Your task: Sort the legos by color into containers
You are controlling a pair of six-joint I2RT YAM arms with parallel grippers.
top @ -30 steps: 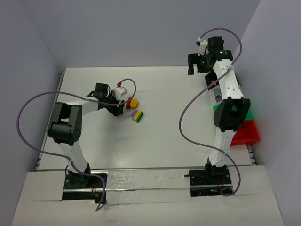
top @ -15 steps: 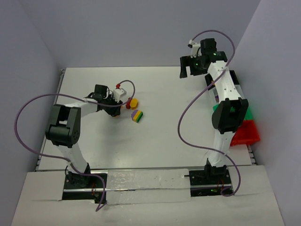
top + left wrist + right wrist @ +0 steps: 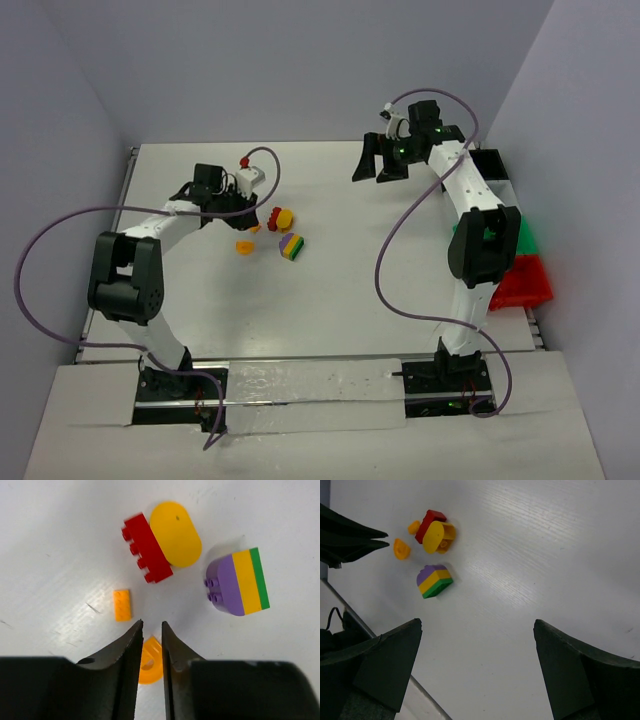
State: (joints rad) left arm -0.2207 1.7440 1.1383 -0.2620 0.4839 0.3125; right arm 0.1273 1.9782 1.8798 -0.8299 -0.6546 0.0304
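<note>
- The light is bright, even and diffuse in all three views; the white table [image 3: 340,290] shows no hard glare.
- Shadows are short and soft: a faint grey halo edges the stacked block [image 3: 237,582] and the red brick [image 3: 147,547].
- The left gripper [image 3: 151,625] reads as a near-black mass with little surface detail.
- The right gripper [image 3: 477,624] is equally dark, and the table beyond it carries a faint streaky sheen.
- The top view is sharp, with a bluish-grey cast on the walls.
</note>
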